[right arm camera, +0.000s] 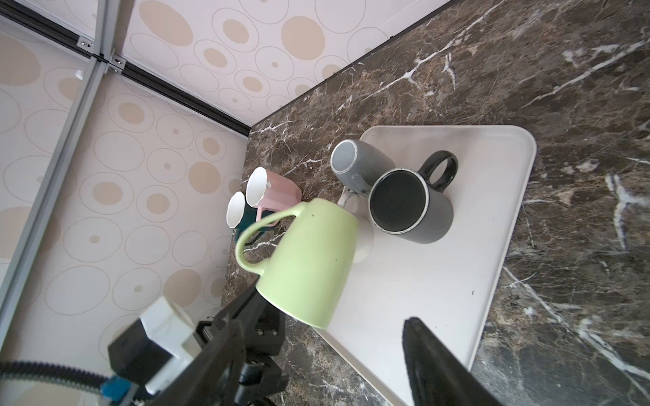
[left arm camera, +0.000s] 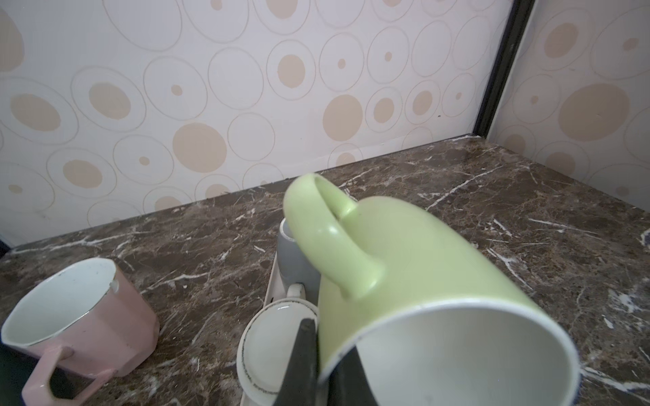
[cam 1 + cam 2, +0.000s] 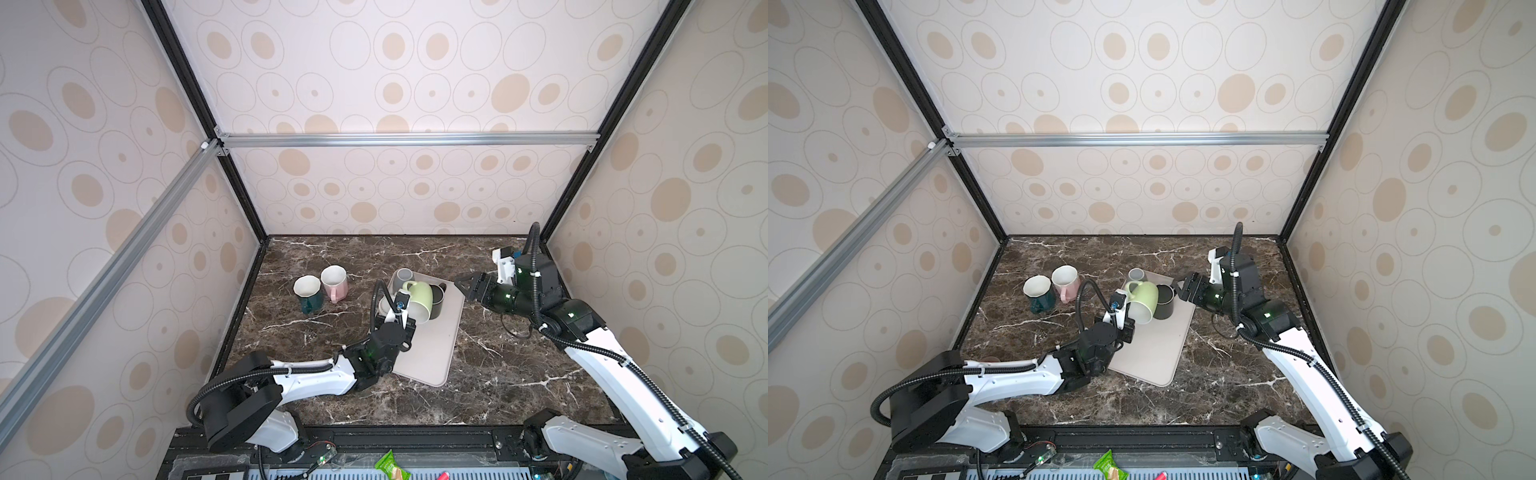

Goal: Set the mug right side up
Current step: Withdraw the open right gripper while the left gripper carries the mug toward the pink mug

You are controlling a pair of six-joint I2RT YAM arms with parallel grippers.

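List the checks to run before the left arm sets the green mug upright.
1. Grip: left gripper pinches the green mug by its rim: ok.
2. Mug upright: it is tilted, mouth toward the left arm: not ok.
3. Right gripper open and apart from the mug: ok.
4. Gap to the black mug, seen in the right wrist view: ok.
5. Clearance over the upturned white mug below: cannot tell.
6. Landing spot: bare tray nearer the arms: ok.

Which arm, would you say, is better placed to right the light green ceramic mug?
Left, likely: the left gripper holds the light green ceramic mug by its rim, tilted over the beige tray; the right gripper is open.
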